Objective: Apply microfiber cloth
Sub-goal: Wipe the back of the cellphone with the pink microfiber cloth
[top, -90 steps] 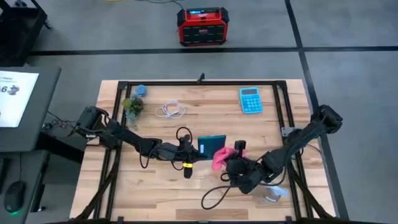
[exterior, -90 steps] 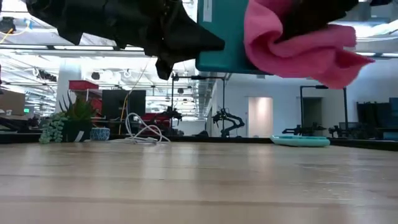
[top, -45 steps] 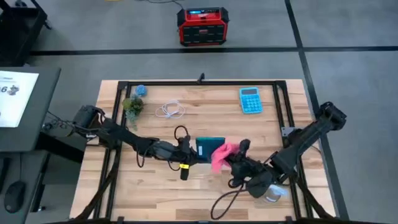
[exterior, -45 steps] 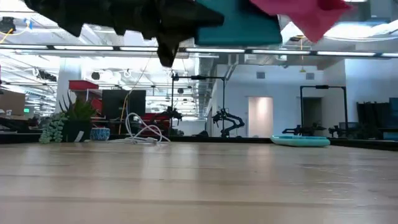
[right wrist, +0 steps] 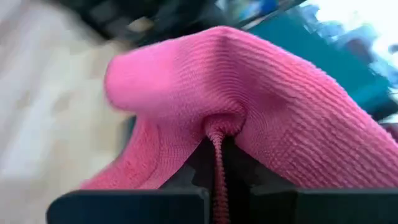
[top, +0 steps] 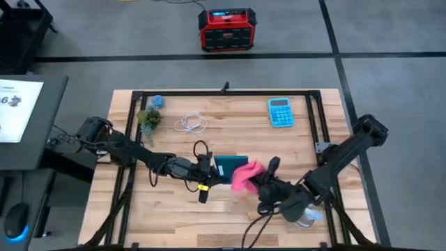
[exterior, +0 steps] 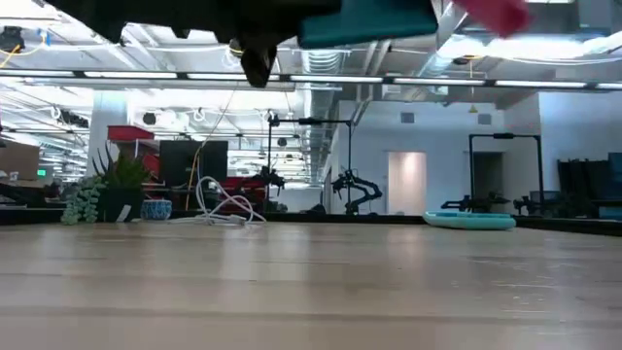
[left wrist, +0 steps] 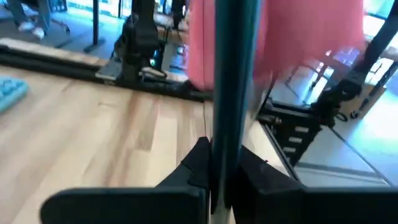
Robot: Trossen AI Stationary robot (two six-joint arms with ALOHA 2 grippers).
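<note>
Both arms meet over the middle of the table, well clear of the wood. The left gripper [top: 209, 169] is clamped on the edge of a teal-cased phone [top: 231, 166], and its wrist view shows the slab edge-on, pinched between both fingers [left wrist: 199, 163] and held upright. The right gripper [top: 259, 183] comes in from the other side with the microfiber cloth [top: 244, 176] pinched tight; a fold of pink fabric bunches between its fingers in the right wrist view [right wrist: 249, 118], the teal phone just beyond it. From above, the cloth overlaps the phone's right end, so it looks to be against the surface, though true contact is hard to confirm.

This reads as the wiping step itself, cloth to phone in mid-air. Next, the right arm needs a steady sweep across the phone's face with light pressure, while the left holds rigid so the thin edge grip doesn't slip. The blue calculator [top: 280, 112], white cable [top: 190, 124] and little plant [top: 148, 118] sit untouched at the far side.
</note>
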